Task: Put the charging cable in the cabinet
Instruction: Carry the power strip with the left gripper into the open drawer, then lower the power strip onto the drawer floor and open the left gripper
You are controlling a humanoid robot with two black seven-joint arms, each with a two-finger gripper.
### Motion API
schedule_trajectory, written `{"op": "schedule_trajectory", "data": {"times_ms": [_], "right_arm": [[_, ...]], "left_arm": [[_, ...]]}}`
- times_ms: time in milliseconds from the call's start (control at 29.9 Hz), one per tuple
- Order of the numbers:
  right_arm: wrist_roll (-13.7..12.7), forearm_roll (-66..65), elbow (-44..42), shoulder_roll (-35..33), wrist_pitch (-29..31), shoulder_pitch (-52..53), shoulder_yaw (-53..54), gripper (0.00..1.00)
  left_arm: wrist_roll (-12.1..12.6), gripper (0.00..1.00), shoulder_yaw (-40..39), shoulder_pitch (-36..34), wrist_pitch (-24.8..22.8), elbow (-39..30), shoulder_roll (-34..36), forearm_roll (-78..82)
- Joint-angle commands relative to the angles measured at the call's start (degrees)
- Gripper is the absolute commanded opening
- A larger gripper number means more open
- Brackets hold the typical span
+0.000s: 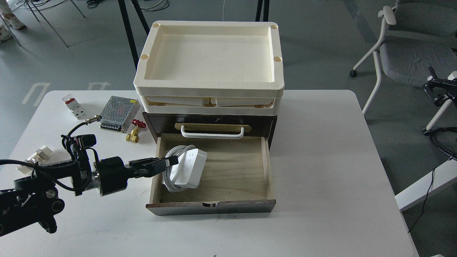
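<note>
White charging cable (189,167) lay inside the open pale plywood drawer (232,171) of the cabinet (157,123), in the drawer's left half, its thick cord looped around the strip. Left tool (167,162) reached in over the drawer's left wall, fingers close together at the cord on the strip's near-left edge; whether they actually clamped the cord or only touched it, could not tell. Strip sat tilted, just right of the tool tips. Rest of the drawer floor to the right of the tool was bare wood. Behind the tool, an upper drawer front with a white handle (212,132) on a brass plate was closed. Cream trays (210,84) were stacked on top of the cabinet. On the desk (321,171), behind and left of the tool: perforated metal power supply (119,113), small white breaker with red tab (73,106), brass valve with red handle (135,131). A white plastic part (37,156) lay well left of the tool, beside the arm. Right tool was visible at the right edge of the view.
</note>
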Motion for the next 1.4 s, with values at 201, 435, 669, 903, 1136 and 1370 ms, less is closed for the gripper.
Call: {"op": "schedule_trajectory", "data": {"times_ms": [201, 435, 669, 903, 1136, 1370], "right_arm": [[-0.01, 0.04, 0.0, 0.0, 0.0, -0.17, 0.0, 1.0], [-0.01, 0.04, 0.0, 0.0, 0.0, -0.7, 0.0, 1.0], [-0.01, 0.04, 0.09, 0.0, 0.0, -0.97, 0.08, 1.0], [0.08, 0.04, 0.09, 0.09, 0.0, -1.14, 0.0, 1.0], [0.08, 0.13, 0.01, 0.18, 0.0, -1.14, 0.08, 1.0], [0.0, 0.92, 0.09, 0.09, 0.0, -1.4, 0.08, 1.0]], "left_arm": [[0.01, 0.01, 0.05, -0.07, 1.95, 1.42, -3.12, 0.0], [0.01, 0.03, 0.4, 0.01, 2.22, 1.42, -5.76, 0.0], [0.01, 0.03, 2.42, 0.01, 3.01, 2.3, -7.08, -0.27], [0.01, 0.03, 2.42, -0.25, 3.01, 2.39, -6.29, -0.18], [0.01, 0.04, 2.25, -0.34, 3.01, 2.04, -6.91, -1.5], [0.01, 0.05, 2.25, -0.78, 3.19, 2.21, -7.17, -4.57]]}}
